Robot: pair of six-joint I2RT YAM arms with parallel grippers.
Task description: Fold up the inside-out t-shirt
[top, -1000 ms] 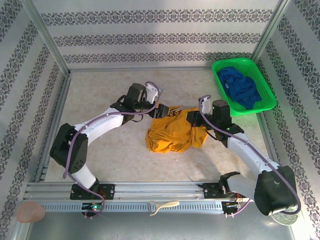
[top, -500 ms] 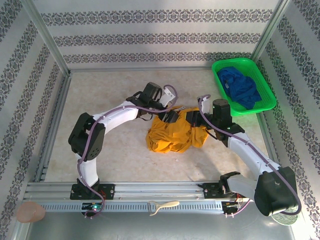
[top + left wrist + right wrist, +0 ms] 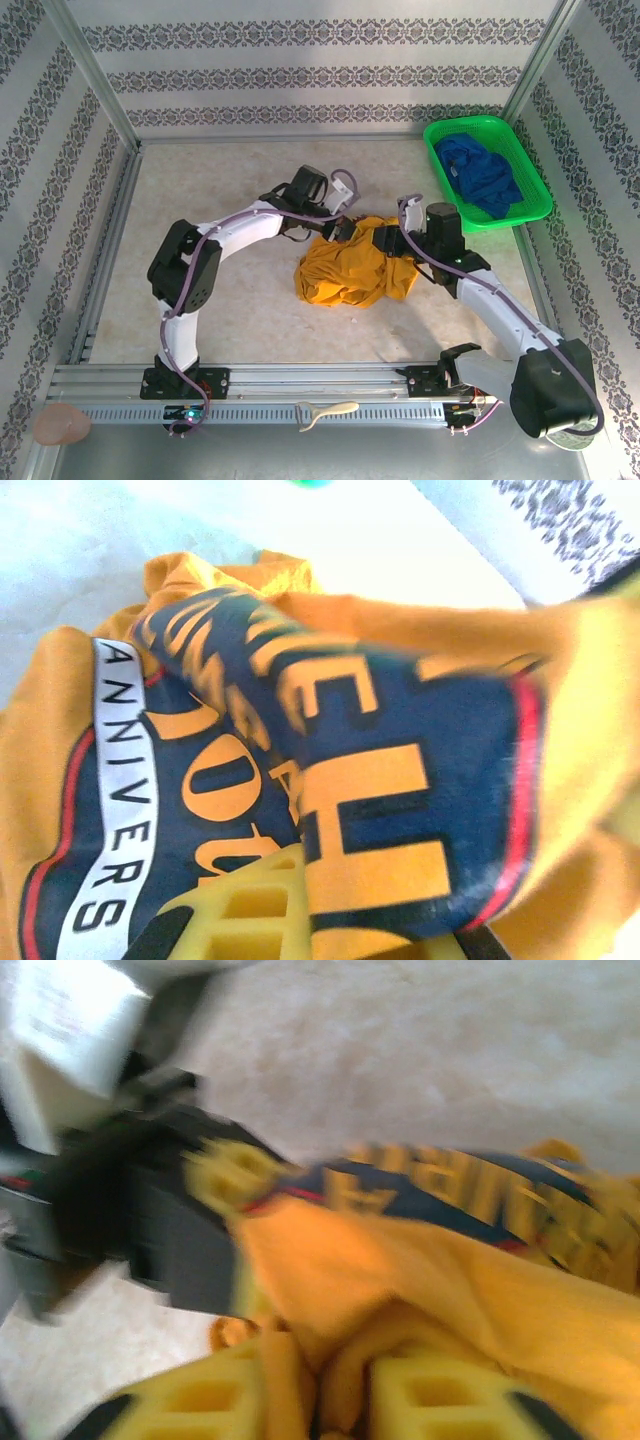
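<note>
**Inside-out t-shirt [image 3: 345,275] bunched at mid-bench, spreading step in hand.**
The left hand [image 3: 343,226] is clamped on cloth beside the printed graphic [image 3: 330,780]. The right hand [image 3: 392,240] straddles a fold, its grip not discernible. The next move probably calls for drawing the edges apart. Bare bench [image 3: 220,180] lies to the left, and the green basket [image 3: 530,190] bounds the right.

The t-shirt [image 3: 345,275] is mustard-yellow cotton, crumpled into a loose heap on the tabletop [image 3: 200,190], a little right of its middle. From above it shows mostly plain yellow cloth in deep folds, rounded along its near-left edge and bunched higher at its far edge. Close up, the printed graphic [image 3: 340,780] faces outward there: a dark navy panel with yellow block letters, a thin red border and a white band reading "ANNIVERS", creased and folded over itself.
</note>
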